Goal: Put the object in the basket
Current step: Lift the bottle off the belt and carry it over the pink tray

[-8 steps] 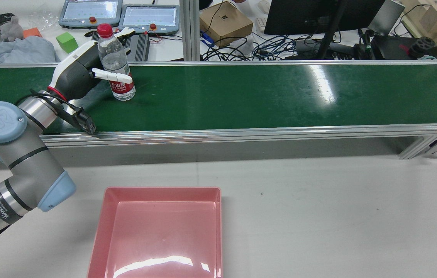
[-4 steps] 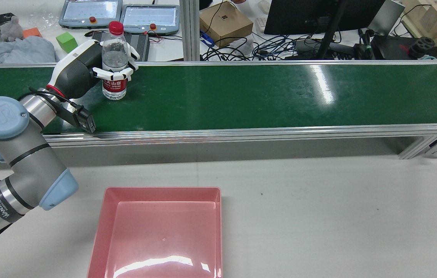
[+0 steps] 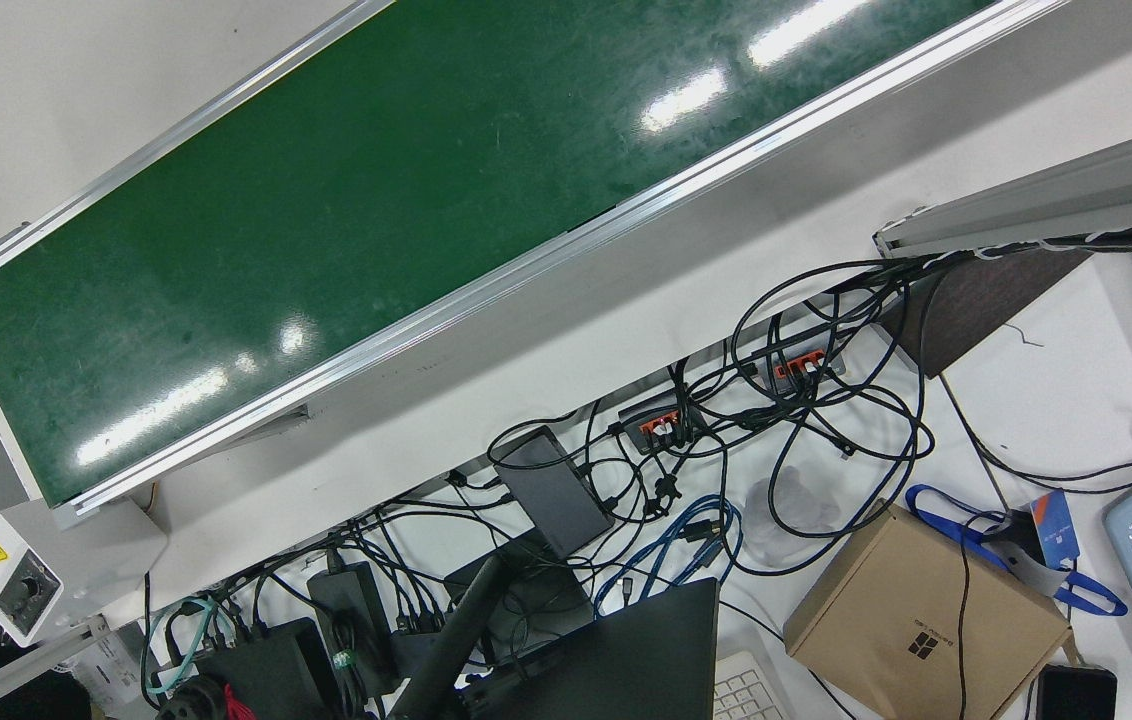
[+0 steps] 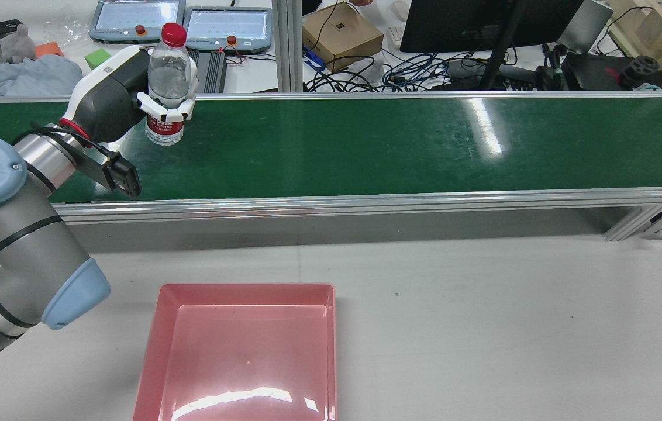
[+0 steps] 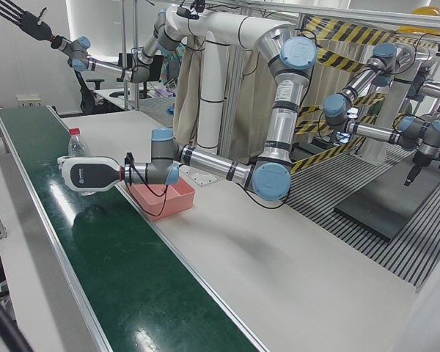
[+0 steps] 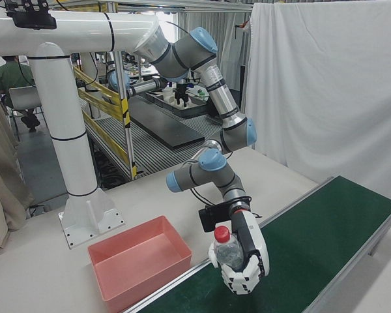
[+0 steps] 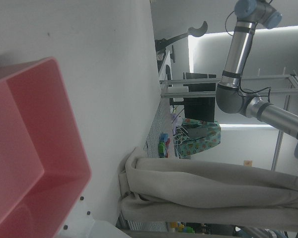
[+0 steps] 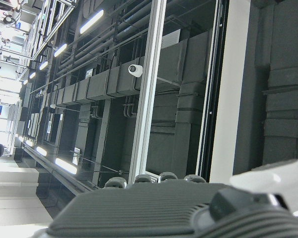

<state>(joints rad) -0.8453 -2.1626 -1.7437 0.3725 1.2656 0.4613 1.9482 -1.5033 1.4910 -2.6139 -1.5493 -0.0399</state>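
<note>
The left hand [image 4: 126, 96] wraps its fingers around the water bottle [image 4: 167, 82] at mid-body, upright just over the green conveyor belt [image 4: 366, 146] — a grip suited to carrying it to the pink basket [image 4: 243, 351] on the desk — while the right hand is open and empty.

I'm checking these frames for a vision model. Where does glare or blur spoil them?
Rear view: white glare streak on the belt and a sheen on the basket floor. Front view: several glare patches on the belt. Right hand view: dim, with a blurred foreground.
</note>
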